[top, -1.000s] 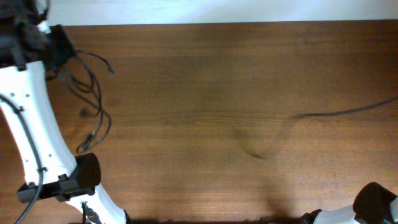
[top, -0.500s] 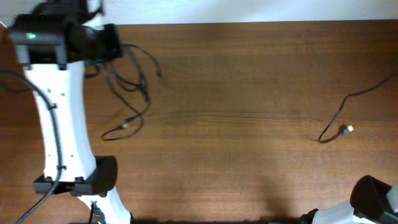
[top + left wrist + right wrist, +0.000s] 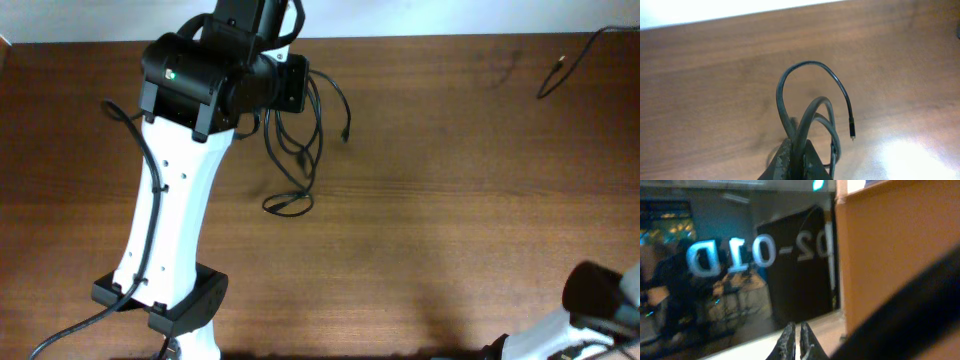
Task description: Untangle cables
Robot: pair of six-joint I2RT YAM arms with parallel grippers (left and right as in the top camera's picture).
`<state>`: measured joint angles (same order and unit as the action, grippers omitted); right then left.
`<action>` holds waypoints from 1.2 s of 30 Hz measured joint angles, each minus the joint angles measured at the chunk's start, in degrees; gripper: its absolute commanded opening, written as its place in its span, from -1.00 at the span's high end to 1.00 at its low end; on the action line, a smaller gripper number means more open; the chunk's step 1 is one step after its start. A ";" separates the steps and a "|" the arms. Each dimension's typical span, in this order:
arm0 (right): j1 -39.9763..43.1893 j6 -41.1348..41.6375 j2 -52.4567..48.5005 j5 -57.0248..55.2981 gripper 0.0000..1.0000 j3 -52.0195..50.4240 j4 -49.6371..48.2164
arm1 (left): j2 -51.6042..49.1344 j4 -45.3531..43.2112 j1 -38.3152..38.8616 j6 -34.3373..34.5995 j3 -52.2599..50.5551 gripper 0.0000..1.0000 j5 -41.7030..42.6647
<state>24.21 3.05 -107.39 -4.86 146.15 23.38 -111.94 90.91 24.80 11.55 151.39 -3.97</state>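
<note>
Fingers of the left gripper (image 3: 796, 152) pinch the black cables (image 3: 298, 150) at eleven o'clock; the right gripper (image 3: 800, 339) is squeezed closed. Pulling-apart step, I think; next needs gentle tugs.

Overhead evenly lit, counter (image 3: 450, 220) grain sharp, left wrist glare patch at 5 o'clock, near cables (image 3: 805, 63) soft-focused, right wrist dim, lettering (image 3: 760, 250) blurred

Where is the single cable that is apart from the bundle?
In the overhead view, the single cable is at the top right corner, far right of the bundle that the left gripper grips.
</note>
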 measured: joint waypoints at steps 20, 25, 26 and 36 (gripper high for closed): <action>12.07 18.69 -38.10 3.89 0.92 -1.07 7.45 | 0.00 5.77 -0.07 0.04 0.00 1.00 -10.03; 11.41 17.70 -44.63 5.27 0.92 -1.16 17.49 | 0.00 5.79 0.11 0.24 0.00 1.00 -10.03; 11.23 17.68 -45.13 5.40 0.92 -1.38 18.64 | 0.00 5.77 0.15 0.28 0.00 1.00 -10.03; 8.00 14.21 -44.89 17.68 0.92 -1.57 38.01 | 0.00 5.79 0.81 0.92 0.00 1.00 -9.97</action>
<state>32.21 17.26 -152.29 12.82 144.57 61.39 -111.94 96.71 25.61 12.47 151.39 -13.93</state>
